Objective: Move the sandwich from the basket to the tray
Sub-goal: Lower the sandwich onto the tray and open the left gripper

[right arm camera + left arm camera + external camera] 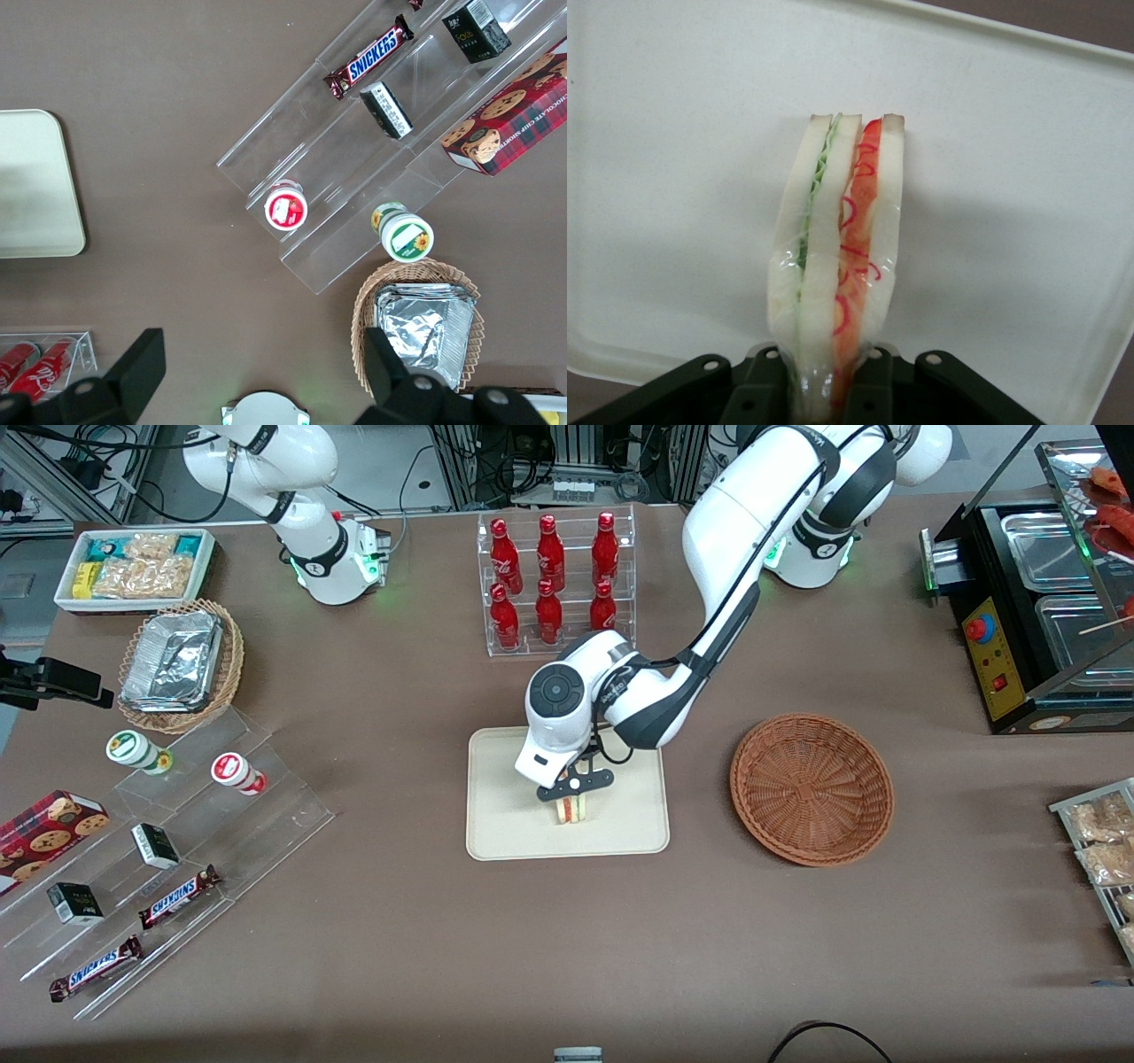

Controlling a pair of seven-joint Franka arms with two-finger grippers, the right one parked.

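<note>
Front view shows the left arm's gripper [574, 790] lowered over the tray [496, 824], its fingers clenched on the sandwich [572, 810], which stands upright on its edge near the middle of the tray, slightly closer to the tray's front-camera edge. The tray lies around the centre of the tabletop, and the basket [811, 788] sits beside it toward the working arm's end of the table, apart from the tray's rim and with nothing in it. Farther from the front camera than the tray stands a clear rack of red bottles [554, 576]. Toward the parked arm's end of the table there is a tan wicker basket with foil containers [180, 664], a white bin of snack packets [135, 567] near the table's corner, and clear stepped shelves [177, 850] carrying two Snickers bars [177, 896], small dark boxes and a cookie box [44, 828]. In the left wrist view the sandwich [837, 257] fills the middle, its pale bread slices and green and red-orange filling layers showing along the cut edge, wrapped in clear film, its lower end pinched between the dark fingers [766, 376], with the cream surface of the tray [1028, 177] all around it. The right wrist view catches two rounded corners of the tray [35, 186].
</note>
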